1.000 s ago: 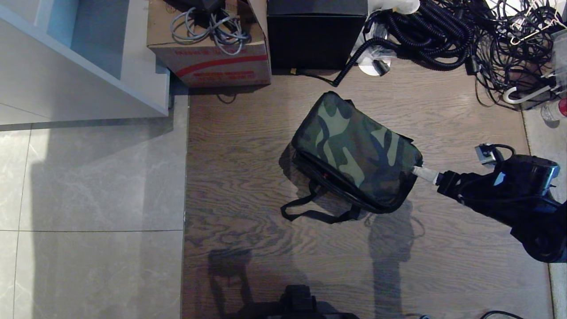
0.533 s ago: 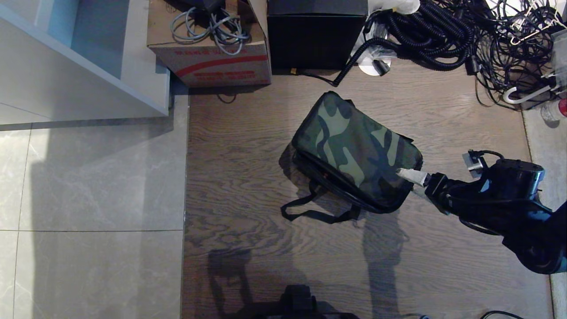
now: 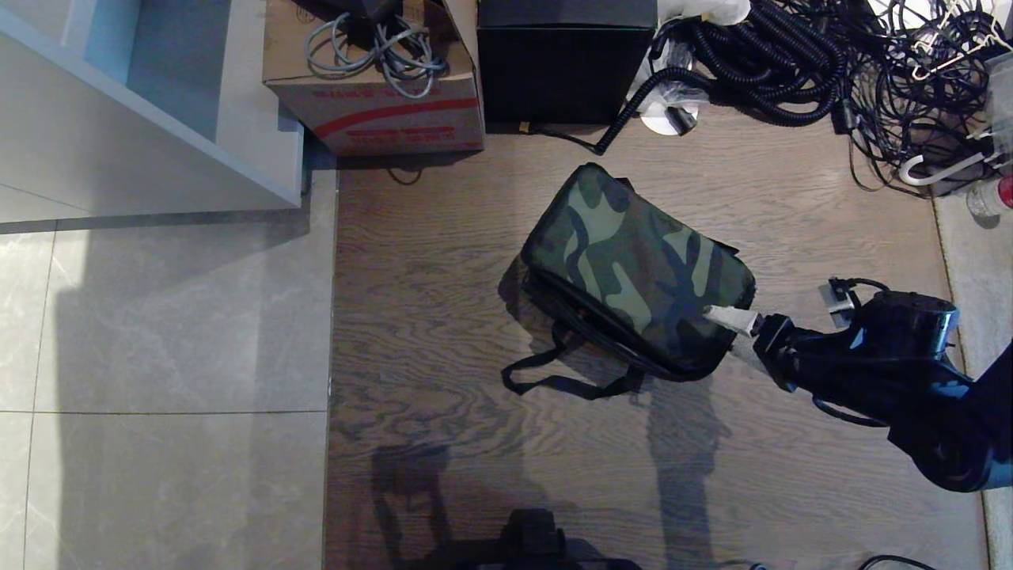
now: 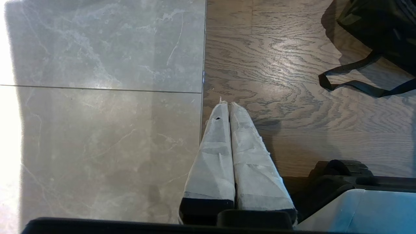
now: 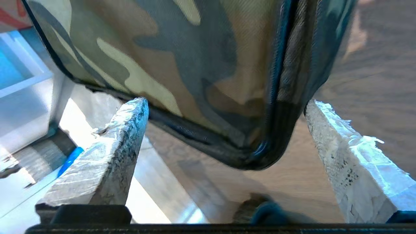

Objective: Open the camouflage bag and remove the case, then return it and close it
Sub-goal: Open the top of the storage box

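Camouflage bag (image 3: 633, 265): boxy, soft woven fabric.

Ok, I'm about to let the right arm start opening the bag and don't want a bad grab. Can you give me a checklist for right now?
1. Right gripper open: ok, its fingers stand wide apart.
2. Gripper lined up on the bag: ok, the bag's near corner sits between the fingers in the right wrist view.
3. Fingers touching the bag: cannot tell.
4. Bag closed, camouflage lid down: ok, nothing of the inside shows.
5. Strap out of the gripper's way: ok, it lies loose on the floor on the bag's other side.
6. Left gripper out of the way: ok, shut and pointing at the floor, apart from the bag.
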Available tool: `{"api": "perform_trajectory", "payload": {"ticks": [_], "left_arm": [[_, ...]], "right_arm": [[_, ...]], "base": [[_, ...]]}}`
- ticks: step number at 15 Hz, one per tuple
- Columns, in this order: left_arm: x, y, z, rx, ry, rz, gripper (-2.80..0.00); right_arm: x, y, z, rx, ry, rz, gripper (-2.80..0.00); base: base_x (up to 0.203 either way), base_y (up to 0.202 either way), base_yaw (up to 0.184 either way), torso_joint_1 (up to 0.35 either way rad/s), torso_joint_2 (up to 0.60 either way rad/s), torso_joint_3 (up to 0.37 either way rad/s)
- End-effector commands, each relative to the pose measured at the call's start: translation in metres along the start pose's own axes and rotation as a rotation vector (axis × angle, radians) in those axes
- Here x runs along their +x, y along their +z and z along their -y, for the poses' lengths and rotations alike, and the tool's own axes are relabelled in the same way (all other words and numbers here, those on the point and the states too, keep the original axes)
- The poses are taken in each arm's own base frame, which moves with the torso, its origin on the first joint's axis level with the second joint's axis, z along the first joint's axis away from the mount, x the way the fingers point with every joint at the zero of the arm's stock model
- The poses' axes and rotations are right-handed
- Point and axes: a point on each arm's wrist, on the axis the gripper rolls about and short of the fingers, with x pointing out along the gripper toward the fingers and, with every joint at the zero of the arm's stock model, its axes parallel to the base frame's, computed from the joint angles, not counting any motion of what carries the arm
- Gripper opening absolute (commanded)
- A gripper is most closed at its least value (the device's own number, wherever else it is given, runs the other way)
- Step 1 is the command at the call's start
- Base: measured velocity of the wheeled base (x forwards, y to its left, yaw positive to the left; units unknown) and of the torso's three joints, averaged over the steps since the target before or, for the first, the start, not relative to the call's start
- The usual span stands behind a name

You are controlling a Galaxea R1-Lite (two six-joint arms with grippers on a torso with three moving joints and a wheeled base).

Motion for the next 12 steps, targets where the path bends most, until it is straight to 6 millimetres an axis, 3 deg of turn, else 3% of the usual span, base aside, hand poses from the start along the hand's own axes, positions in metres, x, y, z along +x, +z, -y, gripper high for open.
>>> {"api": "perform_trajectory", "payload": {"ticks": [1, 12], "left_arm": [[0.0, 0.0, 0.0, -0.001, 0.0, 0.0, -2.8], [0.0, 0.0, 0.0, -0.001, 0.0, 0.0, -2.8]], "right_arm": [[0.0014, -0.0016, -0.0018, 0.007, 0.01, -0.006, 0.0], [-0.0029, 0.0018, -0.009, 0.063, 0.035, -0.003, 0.0]], "base": [[0.0, 0.0, 0.0, 0.0, 0.0, 0.0], [0.0, 0.0, 0.0, 0.0, 0.0, 0.0]]}}
